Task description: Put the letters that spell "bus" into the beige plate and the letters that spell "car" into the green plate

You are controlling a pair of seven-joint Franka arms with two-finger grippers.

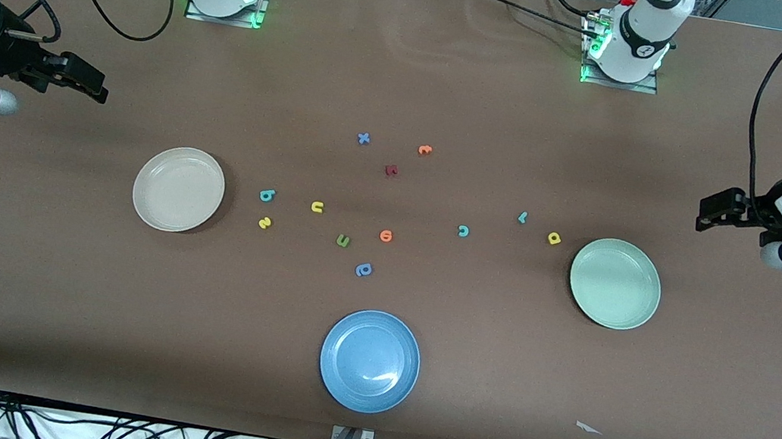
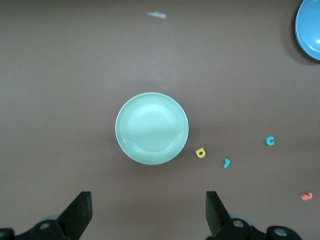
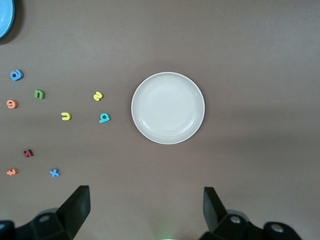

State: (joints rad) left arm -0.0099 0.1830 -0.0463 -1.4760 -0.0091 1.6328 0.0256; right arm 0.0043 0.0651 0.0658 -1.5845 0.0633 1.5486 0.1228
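The beige plate (image 1: 179, 189) lies empty toward the right arm's end. Beside it on the table are the teal "b" (image 1: 267, 195), yellow "u" (image 1: 317, 207) and yellow "s" (image 1: 265, 222). The green plate (image 1: 615, 283) lies empty toward the left arm's end, with the teal "c" (image 1: 464, 230), teal "r" (image 1: 523, 217) and yellow "a" (image 1: 554, 238) beside it. My right gripper (image 1: 85, 81) hangs open and empty over bare table at its own end. My left gripper (image 1: 717, 212) does the same at its end. Both arms wait.
A blue plate (image 1: 369, 360) sits near the front edge. Spare letters lie mid-table: green (image 1: 343, 241), orange (image 1: 386, 235), blue rounded (image 1: 363, 270), blue x (image 1: 363, 138), orange (image 1: 424, 150), dark red (image 1: 391, 170). A white paper scrap (image 1: 587, 428) lies nearer the camera than the green plate.
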